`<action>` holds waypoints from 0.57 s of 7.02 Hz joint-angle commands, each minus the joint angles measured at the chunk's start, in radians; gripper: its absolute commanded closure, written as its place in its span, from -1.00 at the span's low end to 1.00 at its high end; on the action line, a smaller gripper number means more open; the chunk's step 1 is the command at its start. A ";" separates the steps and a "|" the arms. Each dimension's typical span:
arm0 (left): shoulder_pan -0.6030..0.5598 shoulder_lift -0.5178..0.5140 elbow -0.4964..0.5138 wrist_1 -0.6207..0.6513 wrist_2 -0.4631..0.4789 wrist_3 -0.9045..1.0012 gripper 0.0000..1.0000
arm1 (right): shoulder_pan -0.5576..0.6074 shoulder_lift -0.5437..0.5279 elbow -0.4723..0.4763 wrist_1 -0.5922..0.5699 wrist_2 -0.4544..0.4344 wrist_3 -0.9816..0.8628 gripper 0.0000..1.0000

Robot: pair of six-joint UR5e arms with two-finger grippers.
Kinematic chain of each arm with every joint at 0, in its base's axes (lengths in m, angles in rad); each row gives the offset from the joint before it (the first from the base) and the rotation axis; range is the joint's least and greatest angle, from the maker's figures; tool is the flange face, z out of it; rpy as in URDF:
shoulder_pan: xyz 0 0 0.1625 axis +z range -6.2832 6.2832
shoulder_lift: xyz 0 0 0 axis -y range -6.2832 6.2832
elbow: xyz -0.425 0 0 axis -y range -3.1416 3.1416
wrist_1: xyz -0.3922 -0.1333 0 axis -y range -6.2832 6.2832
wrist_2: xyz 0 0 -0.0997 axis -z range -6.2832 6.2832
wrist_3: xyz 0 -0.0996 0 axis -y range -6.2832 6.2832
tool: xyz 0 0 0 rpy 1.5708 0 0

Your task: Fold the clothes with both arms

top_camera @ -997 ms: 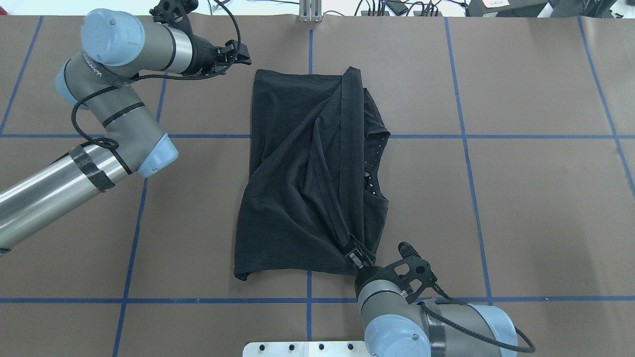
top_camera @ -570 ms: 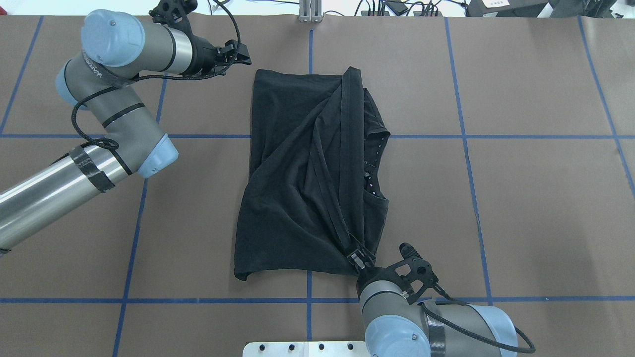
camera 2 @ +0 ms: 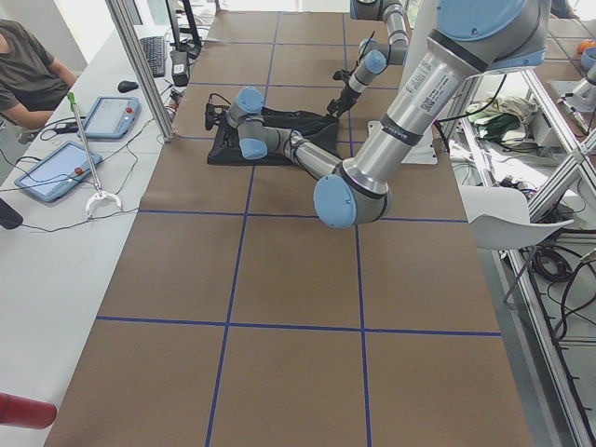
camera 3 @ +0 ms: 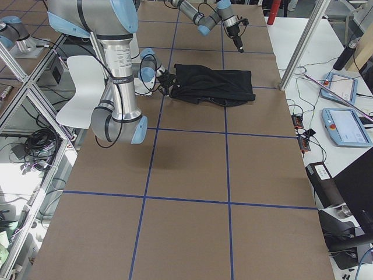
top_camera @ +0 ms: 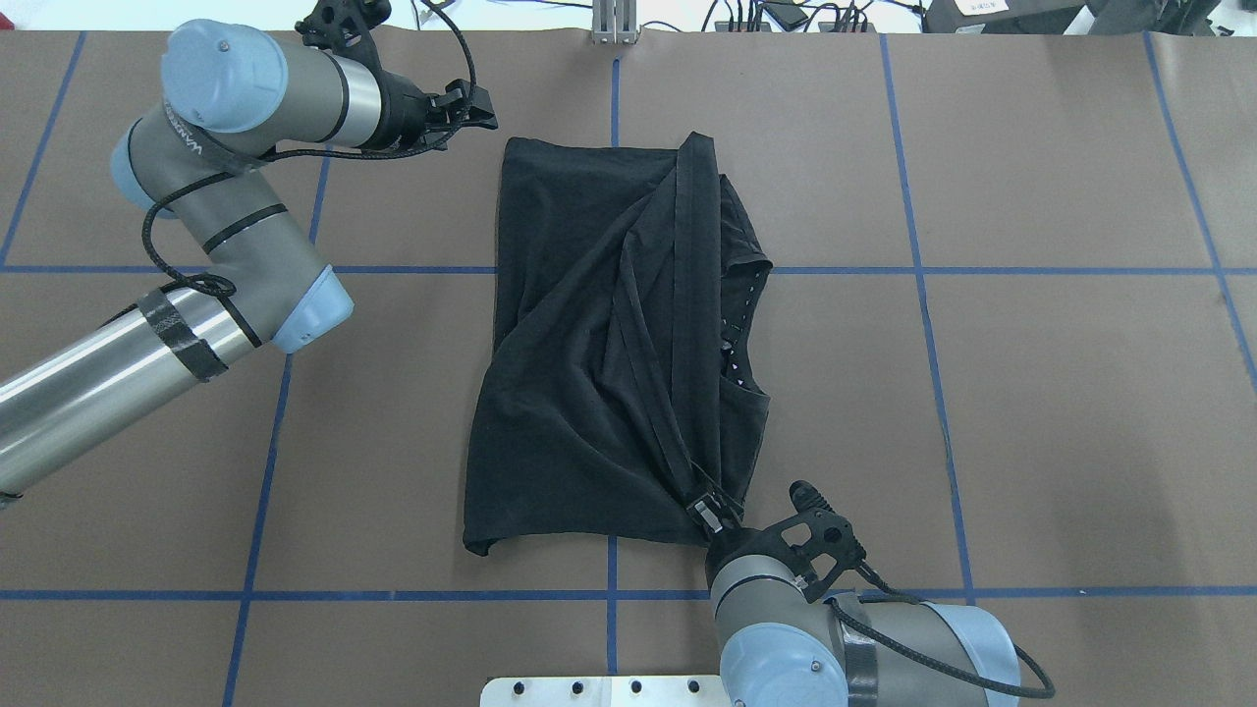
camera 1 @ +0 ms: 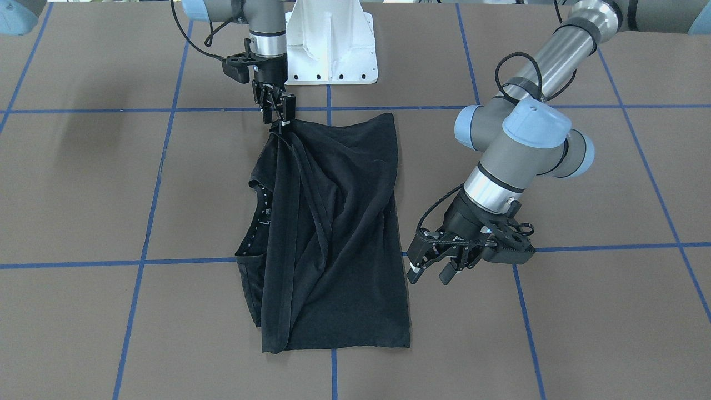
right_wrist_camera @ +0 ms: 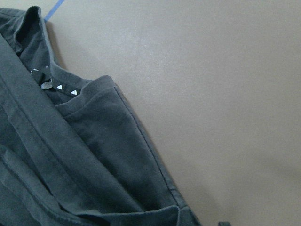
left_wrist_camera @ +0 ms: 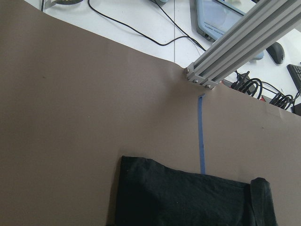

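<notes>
The black T-shirt [top_camera: 589, 344] lies folded lengthwise on the brown table, its logo hidden. It also shows in the front view [camera 1: 333, 222] and both wrist views [left_wrist_camera: 178, 197] [right_wrist_camera: 70, 155]. Its neck trim with small white marks [right_wrist_camera: 66, 89] peeks out on the robot's right. My right gripper [top_camera: 702, 509] [camera 1: 279, 115] is closing on the bunched hem corner at the shirt's near end, and folds run to it. My left gripper [camera 1: 427, 271] [top_camera: 481, 110] is open and empty, apart from the shirt, beside its far left corner.
The white pedestal base [camera 1: 330, 50] stands at the robot's side of the table. An aluminium post [left_wrist_camera: 235, 52] stands at the far edge. Blue tape lines [top_camera: 943, 270] cross the brown cover. Tablets and cables lie on the operators' desk [camera 3: 344, 122], where a person [camera 2: 28, 65] sits.
</notes>
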 commanded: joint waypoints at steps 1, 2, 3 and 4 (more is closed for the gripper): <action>0.000 0.000 0.000 0.000 0.000 0.000 -0.53 | 0.003 0.003 -0.005 0.000 0.002 -0.008 -0.48; 0.000 0.000 0.000 0.000 0.000 0.000 -0.53 | 0.003 0.003 -0.005 0.000 0.002 -0.009 -0.48; -0.001 0.002 0.000 0.000 -0.002 0.000 -0.53 | 0.005 0.003 -0.007 0.000 0.002 -0.009 -0.48; 0.000 0.015 -0.003 -0.003 -0.003 0.000 -0.53 | 0.003 0.003 -0.007 0.000 0.002 -0.009 -0.47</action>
